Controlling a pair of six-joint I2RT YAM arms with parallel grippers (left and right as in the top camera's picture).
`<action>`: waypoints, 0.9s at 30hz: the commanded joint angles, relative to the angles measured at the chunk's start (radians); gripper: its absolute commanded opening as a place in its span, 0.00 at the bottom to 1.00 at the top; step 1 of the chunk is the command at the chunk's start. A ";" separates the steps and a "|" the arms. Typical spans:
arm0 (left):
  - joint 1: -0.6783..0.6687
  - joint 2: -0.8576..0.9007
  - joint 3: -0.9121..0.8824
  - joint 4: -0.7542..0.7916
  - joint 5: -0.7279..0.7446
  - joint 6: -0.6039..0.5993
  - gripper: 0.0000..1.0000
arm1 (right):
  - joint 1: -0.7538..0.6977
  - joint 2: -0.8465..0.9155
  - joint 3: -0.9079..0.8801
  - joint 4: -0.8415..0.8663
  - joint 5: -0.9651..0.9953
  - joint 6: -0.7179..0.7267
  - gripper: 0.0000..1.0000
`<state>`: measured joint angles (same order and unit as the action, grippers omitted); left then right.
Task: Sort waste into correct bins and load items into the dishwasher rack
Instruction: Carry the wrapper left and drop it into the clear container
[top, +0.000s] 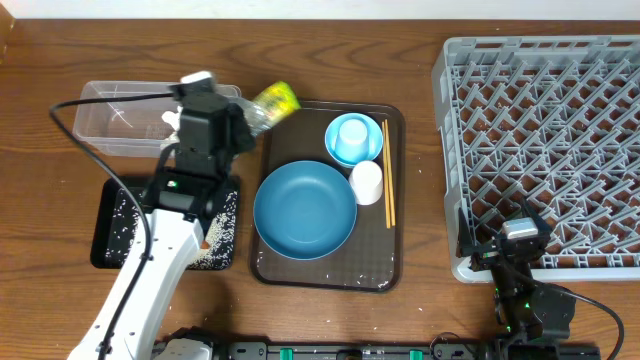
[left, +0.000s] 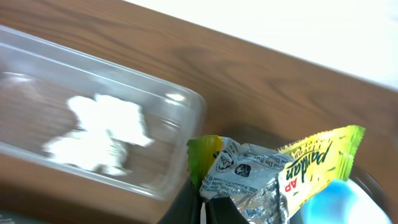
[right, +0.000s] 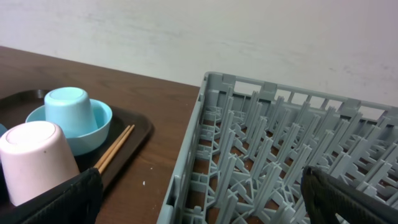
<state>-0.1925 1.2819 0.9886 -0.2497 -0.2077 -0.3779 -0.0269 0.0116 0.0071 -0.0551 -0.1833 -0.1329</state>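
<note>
My left gripper is shut on the crinkled yellow-green wrapper, holding it above the table just right of the clear tub. The left wrist view shows the wrapper pinched between my fingertips, with crumpled white tissue lying in the tub. Rice lies in the black tray. The dark-blue dish, light-blue bowl with the upturned light-blue cup, white cup and chopsticks sit on the brown tray. My right gripper is open at the grey rack's near-left corner.
The dark brown serving tray lies between the bins and the rack. My left arm reaches over the black tray and hides part of it. A black cable loops over the clear tub. The wall runs along the table's far edge.
</note>
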 joint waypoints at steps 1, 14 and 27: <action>0.049 0.018 -0.010 0.016 -0.163 -0.024 0.06 | -0.012 -0.006 -0.001 -0.004 0.002 -0.006 0.99; 0.175 0.164 -0.010 0.135 -0.168 -0.024 0.43 | -0.012 -0.006 -0.001 -0.004 0.002 -0.006 0.99; 0.174 -0.008 -0.010 0.064 -0.167 -0.055 0.83 | -0.012 -0.006 -0.001 -0.005 0.002 -0.006 0.99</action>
<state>-0.0208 1.3407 0.9874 -0.1799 -0.3511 -0.4107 -0.0269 0.0116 0.0071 -0.0555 -0.1833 -0.1329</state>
